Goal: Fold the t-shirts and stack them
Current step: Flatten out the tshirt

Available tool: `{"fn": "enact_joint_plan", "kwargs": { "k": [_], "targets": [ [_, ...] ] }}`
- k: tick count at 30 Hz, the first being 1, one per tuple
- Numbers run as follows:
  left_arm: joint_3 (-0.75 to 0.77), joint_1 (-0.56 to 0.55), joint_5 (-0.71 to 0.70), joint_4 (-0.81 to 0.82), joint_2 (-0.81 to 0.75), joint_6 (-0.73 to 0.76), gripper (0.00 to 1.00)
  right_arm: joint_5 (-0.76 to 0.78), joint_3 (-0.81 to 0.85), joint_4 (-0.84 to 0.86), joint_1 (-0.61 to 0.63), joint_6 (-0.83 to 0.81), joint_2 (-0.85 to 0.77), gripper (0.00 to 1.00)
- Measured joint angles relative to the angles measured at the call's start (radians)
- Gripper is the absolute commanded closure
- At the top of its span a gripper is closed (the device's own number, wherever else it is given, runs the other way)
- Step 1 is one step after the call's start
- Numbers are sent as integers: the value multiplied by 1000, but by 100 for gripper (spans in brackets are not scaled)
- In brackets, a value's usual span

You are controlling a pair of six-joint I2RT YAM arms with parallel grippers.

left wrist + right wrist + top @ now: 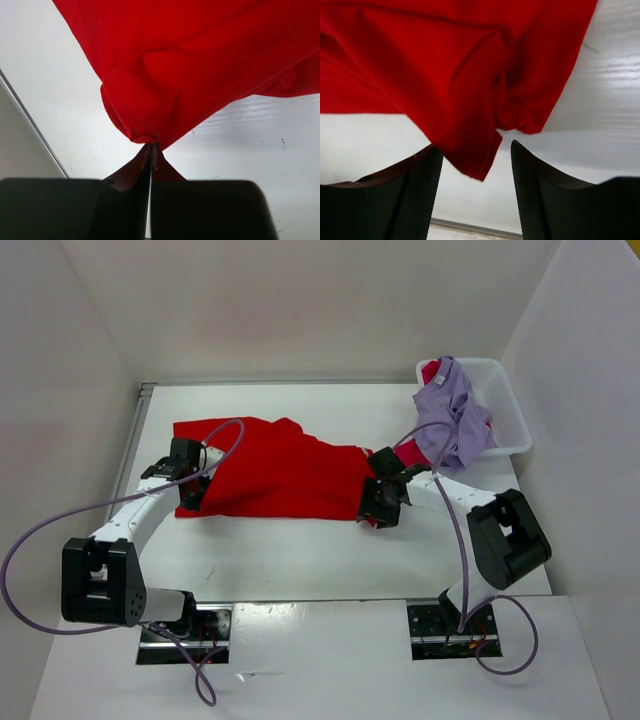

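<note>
Top view: the bright red t-shirt (pixel 275 470) lies spread but rumpled at the centre of the table (pixel 300 560). The left gripper (pixel 190 490) sits at its 9 o'clock edge and the right gripper (pixel 385 502) at its 4 o'clock corner. The pale lavender t-shirt (pixel 455 415) hangs over the rim of the white bin (pixel 505 410) at 2 o'clock, and a patch of the crimson t-shirt (pixel 431 371) shows at the bin's 11 o'clock end. The left wrist view shows what the top view cannot: the left fingers are pressed together on a small gathered pinch of the red hem. The right wrist view shows the right fingers spread apart, with a loose corner of red cloth hanging between them and neither finger clamping it. Likely hazards: the left hold takes in only a little fabric, so a pull towards 3 o'clock may strip it free. Should the left arm move before the right jaws close, the shirt would probably drag one-sided and bunch rather than fold. The corner may also slip out of the open gap as the right fingers close. Only the top view shows the whole garment's wrinkles, the bin, and the two shirts at it; neither wrist view does.
</note>
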Motion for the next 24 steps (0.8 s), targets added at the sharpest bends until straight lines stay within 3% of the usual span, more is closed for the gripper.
{"fn": "enact_joint_plan", "kwargs": {
  "k": [4, 5, 6, 7, 8, 11, 14, 17, 20, 24],
  "targets": [
    [0, 0, -1, 0, 0, 0, 100, 29, 13, 2, 0, -11, 23, 58],
    [0, 0, -2, 1, 0, 0, 100, 34, 18, 3, 0, -13, 24, 66],
    [-1, 0, -5, 2, 0, 0, 100, 38, 20, 8, 0, -14, 25, 88],
    [-2, 0, -10, 5, 0, 0, 100, 43, 23, 8, 0, -15, 25, 97],
    [-3, 0, -17, 6, 0, -1, 100, 48, 27, 8, 0, -17, 25, 100],
    [0, 3, -36, 16, 3, -2, 100, 67, 68, -4, 0, -24, 25, 100],
    [95, 27, -46, -13, 55, -2, 100, 64, 232, -56, -25, -68, 55, 100],
    [378, 55, -56, -25, 171, -3, 100, 33, 585, -104, -111, -127, 158, 100],
    [795, 85, -60, 13, 284, -9, 100, 28, 1026, -122, -215, -180, 275, 100],
    [1104, 115, -58, 121, 269, -28, 100, 63, 1467, -171, -284, -237, 310, 100]
  ]
}}
